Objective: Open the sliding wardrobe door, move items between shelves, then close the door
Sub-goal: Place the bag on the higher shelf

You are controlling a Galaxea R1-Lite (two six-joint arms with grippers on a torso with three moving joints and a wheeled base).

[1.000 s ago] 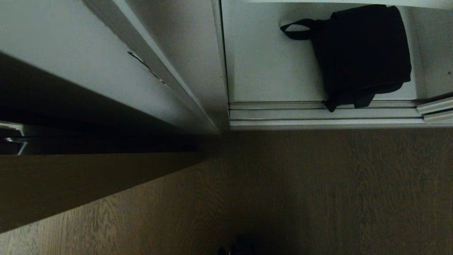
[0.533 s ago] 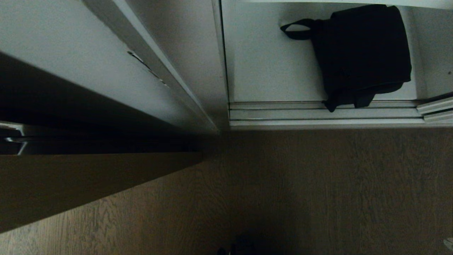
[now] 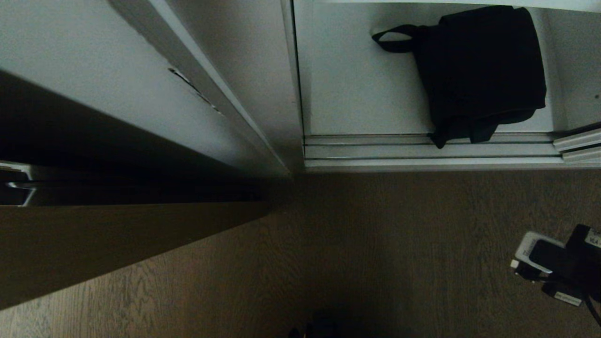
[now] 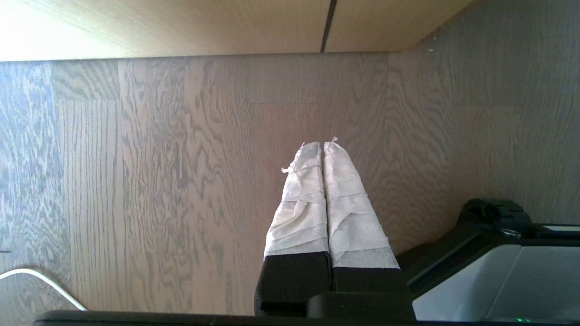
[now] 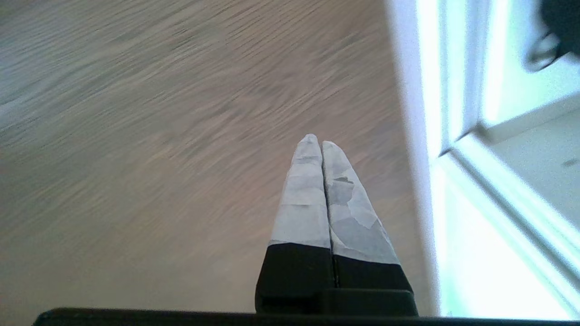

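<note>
The black fabric bundle with straps (image 3: 483,70) lies on a white shelf (image 3: 357,94) in the open wardrobe compartment, one strap end hanging over the floor tracks (image 3: 422,151). The bottom ends of the sliding wardrobe door (image 3: 580,141) show at the far right, slid aside. My right arm's wrist (image 3: 558,263) hangs low on the right, well in front of the tracks. My right gripper (image 5: 316,141) is shut and empty over the floor, with the wardrobe frame (image 5: 417,136) beside it and a corner of the bundle (image 5: 555,27) beyond. My left gripper (image 4: 322,146) is shut and empty, parked above the floor.
A white wardrobe side panel (image 3: 141,94) fills the upper left, with a tan wood-grain door (image 3: 94,244) below it. Wood floor (image 3: 399,253) stretches in front of the compartment. The robot's base (image 4: 498,267) and a white cable (image 4: 41,280) lie near the left gripper.
My right arm has swung up into the lower right of the head view. The bundle, the door and the left arm have not moved.
</note>
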